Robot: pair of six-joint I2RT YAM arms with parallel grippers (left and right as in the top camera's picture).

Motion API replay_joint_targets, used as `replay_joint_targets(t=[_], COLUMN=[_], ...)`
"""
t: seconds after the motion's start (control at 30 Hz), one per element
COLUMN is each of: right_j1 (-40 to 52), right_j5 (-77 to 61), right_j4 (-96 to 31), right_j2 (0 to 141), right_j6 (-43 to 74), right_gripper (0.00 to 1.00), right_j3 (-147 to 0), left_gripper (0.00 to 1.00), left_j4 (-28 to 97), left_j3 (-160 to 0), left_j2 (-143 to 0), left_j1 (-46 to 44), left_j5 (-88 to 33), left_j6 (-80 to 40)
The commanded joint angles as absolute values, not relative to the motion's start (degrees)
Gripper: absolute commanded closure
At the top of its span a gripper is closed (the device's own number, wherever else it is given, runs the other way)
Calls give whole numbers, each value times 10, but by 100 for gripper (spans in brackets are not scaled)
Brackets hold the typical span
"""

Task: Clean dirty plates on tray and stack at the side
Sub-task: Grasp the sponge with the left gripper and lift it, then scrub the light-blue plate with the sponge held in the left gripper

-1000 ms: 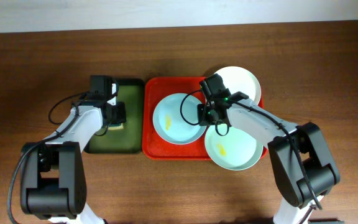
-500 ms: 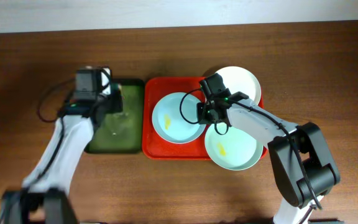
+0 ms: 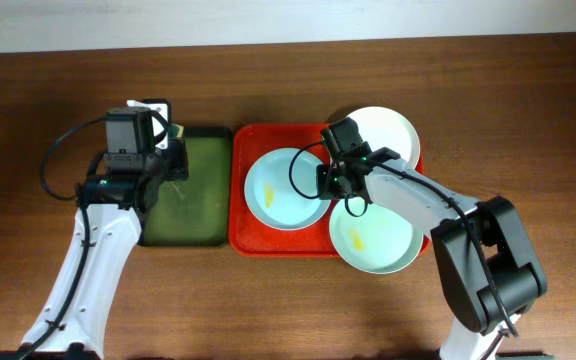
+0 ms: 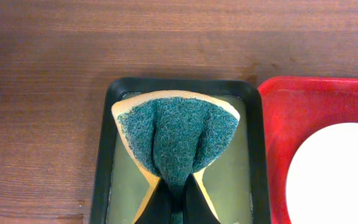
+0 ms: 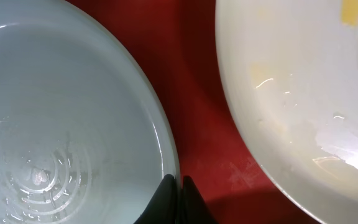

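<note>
The red tray (image 3: 239,236) holds the pale blue plate (image 3: 280,192), the white plate (image 3: 388,133) and the pale green plate (image 3: 378,238). The blue and green ones show yellow smears. My right gripper (image 3: 329,188) is shut on the blue plate's right rim (image 5: 166,158), with one finger inside the rim and one outside. The white plate (image 5: 303,93) lies beside it with a yellow smear. My left gripper (image 4: 178,186) is shut on a green and yellow sponge (image 4: 176,140) and holds it above the dark green tray (image 4: 103,155).
The dark green tray (image 3: 193,215) lies against the red tray's left side. Brown table (image 3: 48,110) surrounds both trays. The white and green plates overhang the red tray's far and near rims, respectively. In the left wrist view the red tray (image 4: 303,102) and the blue plate (image 4: 340,177) are at the right.
My left arm has lifted the sponge off the dark green tray and drawn back toward its far left corner. The right gripper and plates have not moved.
</note>
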State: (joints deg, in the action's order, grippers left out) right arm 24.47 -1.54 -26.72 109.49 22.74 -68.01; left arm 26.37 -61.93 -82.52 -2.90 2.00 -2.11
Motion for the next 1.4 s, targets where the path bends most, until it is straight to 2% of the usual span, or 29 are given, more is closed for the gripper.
replay_joint_targets(t=[0.0, 0.17, 0.23, 0.37, 0.5, 0.53, 0.6, 0.77, 0.87, 1.0, 1.17, 1.37], right_j1=[246, 246, 246, 246, 243, 234, 208, 188, 188, 188, 188, 188], right_j5=[-15, -15, -40, -78, -76, -74, -95, -133, -149, -150, -150, -153], right_j4=[-267, -268, -263, -242, -242, -243, -259, -281, -287, -285, -285, -286], right_j2=[1100, 1100, 1100, 1100, 1100, 1100, 1100, 1100, 1100, 1100, 1100, 1100], right_j6=[234, 234, 234, 234, 236, 272, 283, 243, 243, 267, 267, 275], right_gripper=[96, 96, 96, 96, 96, 96, 96, 96, 96, 96, 96, 96], right_j3=[-678, -678, -678, -678, -678, -678, -678, -678, -678, -678, -678, -678], left_gripper=[100, 100, 100, 100, 100, 100, 100, 100, 100, 100, 100, 100], left_j4=[263, 259, 241, 233, 364, 402, 414, 387, 421, 464, 450, 437], left_j3=[-617, -617, -618, -627, -743, -773, -783, -787, -821, -872, -872, -871], left_j2=[-865, -954, -964, -964, -964, -964, -964, -966, -972, -1010, -1073, -1134], left_j1=[-30, -30, -30, -30, -30, -30, -33, -99, -126, -131, -194, -221], left_j5=[28, 8, 8, 9, 20, 19, -25, -17, -18, -88, -85, -86], left_j6=[-4, -1, 44, 44, 26, 10, 2, -50, -79, -83, -119, -124])
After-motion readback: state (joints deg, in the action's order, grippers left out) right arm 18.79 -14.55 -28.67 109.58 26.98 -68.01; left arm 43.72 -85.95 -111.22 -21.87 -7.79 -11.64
